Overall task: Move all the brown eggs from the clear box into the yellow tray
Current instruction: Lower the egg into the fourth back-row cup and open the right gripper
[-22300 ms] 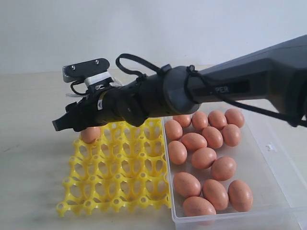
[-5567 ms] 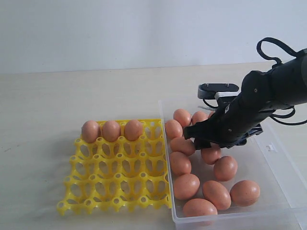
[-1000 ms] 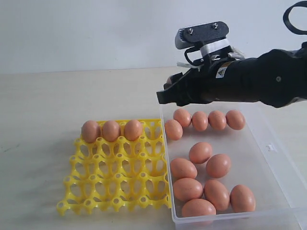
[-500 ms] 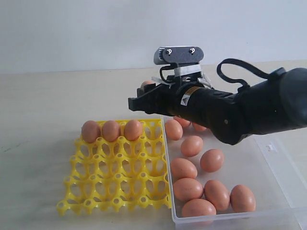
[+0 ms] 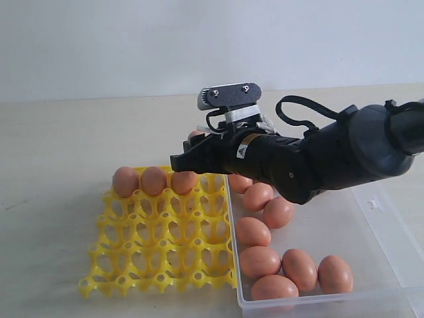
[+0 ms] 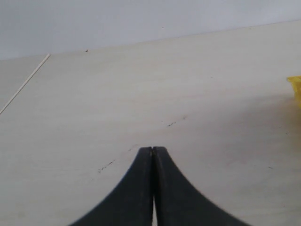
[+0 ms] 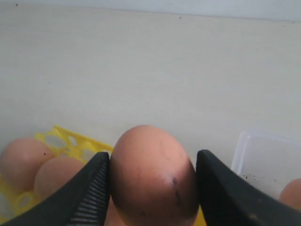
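Note:
My right gripper [image 5: 189, 152] is shut on a brown egg [image 7: 151, 176], held between both fingers [image 7: 89, 188] just above the back row of the yellow tray [image 5: 165, 245]. Only the top of this egg [image 5: 195, 135] shows in the exterior view. Three brown eggs [image 5: 153, 180] sit side by side in the tray's back row, directly to the left of the held one. Several more eggs [image 5: 258, 262] lie in the clear box [image 5: 361, 228], partly hidden by the arm. My left gripper [image 6: 153, 151] is shut and empty over bare table, with a tray corner [image 6: 296, 84] off to one side.
The right arm's black body [image 5: 318, 156] stretches over the back half of the clear box. The box corner [image 7: 263, 160] appears beside the held egg. Light wooden table [image 5: 53, 146] surrounds tray and box, with a pale wall behind.
The right arm has carried the egg leftward and lower, from above the box's back edge to over the tray's back row. Eggs in the box shifted slightly.

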Tool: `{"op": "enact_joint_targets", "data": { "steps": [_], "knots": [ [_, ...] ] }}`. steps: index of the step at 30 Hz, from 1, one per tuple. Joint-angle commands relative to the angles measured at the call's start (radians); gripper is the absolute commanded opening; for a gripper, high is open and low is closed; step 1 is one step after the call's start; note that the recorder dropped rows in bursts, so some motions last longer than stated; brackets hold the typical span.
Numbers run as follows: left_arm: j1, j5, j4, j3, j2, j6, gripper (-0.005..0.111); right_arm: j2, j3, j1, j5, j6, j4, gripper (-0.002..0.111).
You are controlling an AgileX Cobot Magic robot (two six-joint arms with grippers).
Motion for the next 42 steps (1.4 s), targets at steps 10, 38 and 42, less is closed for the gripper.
{"op": "enact_joint_targets", "data": {
  "steps": [10, 38, 42],
  "knots": [
    [-0.005, -0.009, 0.0, -0.004, 0.001, -0.004, 0.0, 0.017, -0.006, 0.0, 0.123, -0.014, 0.011, 0.0],
    [-0.005, -0.009, 0.0, -0.004, 0.001, -0.002, 0.0, 0.004, -0.006, 0.0, 0.11, -0.014, 0.011, 0.061],
    [-0.005, -0.009, 0.0, -0.004, 0.001, -0.002, 0.0, -0.055, -0.006, 0.0, 0.135, -0.014, 0.011, 0.061]
  ]
}}
